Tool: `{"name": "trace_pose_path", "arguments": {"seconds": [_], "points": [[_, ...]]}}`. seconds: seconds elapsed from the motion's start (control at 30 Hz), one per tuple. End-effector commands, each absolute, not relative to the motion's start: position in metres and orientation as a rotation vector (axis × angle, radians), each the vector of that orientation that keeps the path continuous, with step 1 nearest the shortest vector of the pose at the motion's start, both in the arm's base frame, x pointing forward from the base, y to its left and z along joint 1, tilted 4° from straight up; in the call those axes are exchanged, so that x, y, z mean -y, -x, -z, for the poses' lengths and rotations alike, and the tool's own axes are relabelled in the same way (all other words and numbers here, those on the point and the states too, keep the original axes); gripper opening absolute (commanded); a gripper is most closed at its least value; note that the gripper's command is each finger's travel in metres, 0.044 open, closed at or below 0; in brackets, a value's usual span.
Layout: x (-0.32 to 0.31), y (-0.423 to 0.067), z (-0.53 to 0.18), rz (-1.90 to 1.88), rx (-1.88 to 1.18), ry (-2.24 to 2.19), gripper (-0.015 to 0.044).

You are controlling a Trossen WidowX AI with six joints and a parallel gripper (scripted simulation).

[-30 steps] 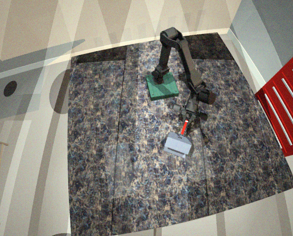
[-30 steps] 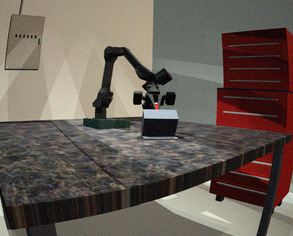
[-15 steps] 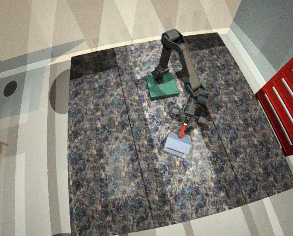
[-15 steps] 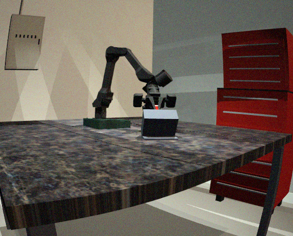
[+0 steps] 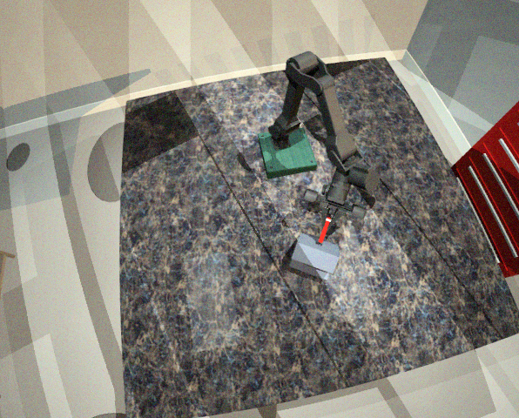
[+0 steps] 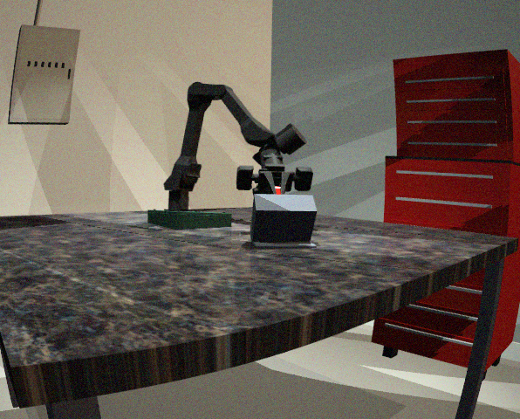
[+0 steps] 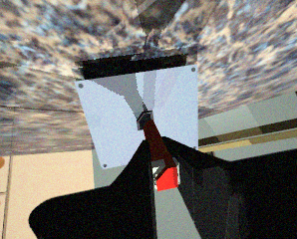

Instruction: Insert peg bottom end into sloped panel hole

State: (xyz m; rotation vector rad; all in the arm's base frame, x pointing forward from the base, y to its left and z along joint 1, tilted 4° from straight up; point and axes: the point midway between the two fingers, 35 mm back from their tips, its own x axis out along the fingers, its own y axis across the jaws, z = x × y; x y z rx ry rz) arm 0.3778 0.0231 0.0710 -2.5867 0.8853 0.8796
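Note:
My gripper [image 5: 328, 221] [image 6: 277, 187] [image 7: 153, 142] is shut on a red peg [image 5: 324, 232] [image 6: 277, 189] [image 7: 158, 144]. The peg points down at the sloped pale-grey panel [image 5: 311, 257] [image 6: 291, 202] [image 7: 111, 115] of a small block on the table. In the wrist view the peg's lower tip meets the dark hole [image 7: 144, 118] at the middle of the panel; how deep it sits I cannot tell. In the exterior view the block hides most of the peg.
The arm's green base plate [image 5: 288, 156] [image 6: 188, 218] sits behind the block. A red tool cabinet [image 5: 507, 179] [image 6: 458, 180] stands to the right off the table. The dark marble table [image 5: 205, 292] [image 6: 138, 292] stretches toward the front.

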Motion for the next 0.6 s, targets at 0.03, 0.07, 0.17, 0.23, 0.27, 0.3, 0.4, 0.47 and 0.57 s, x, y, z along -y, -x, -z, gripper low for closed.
{"name": "trace_pose_path", "arguments": {"seconds": [0.03, 0.07, 0.17, 0.23, 0.27, 0.3, 0.4, 0.47, 0.57], "points": [[-0.0233, -0.3773, -0.0709, -0.879, -0.885, 2.586, 0.0000], [-0.0233, -0.3769, -0.0704, -0.879, -0.885, 2.586, 0.0000], [-0.0233, -0.3762, -0.0698, -0.879, -0.885, 2.586, 0.0000], [-0.0232, -0.3756, -0.0692, -0.879, -0.885, 2.586, 0.0000], [-0.0232, -0.3753, -0.0690, -0.879, -0.885, 2.586, 0.0000], [-0.0232, -0.3750, -0.0687, -0.879, -0.885, 2.586, 0.0000], [-0.0231, -0.3741, -0.0678, -0.880, -0.885, 2.586, 0.0000], [-0.0230, -0.3736, -0.0674, -0.880, -0.886, 2.586, 0.0000], [-0.0228, -0.3731, -0.0669, -0.880, -0.886, 2.586, 0.0000]]}}
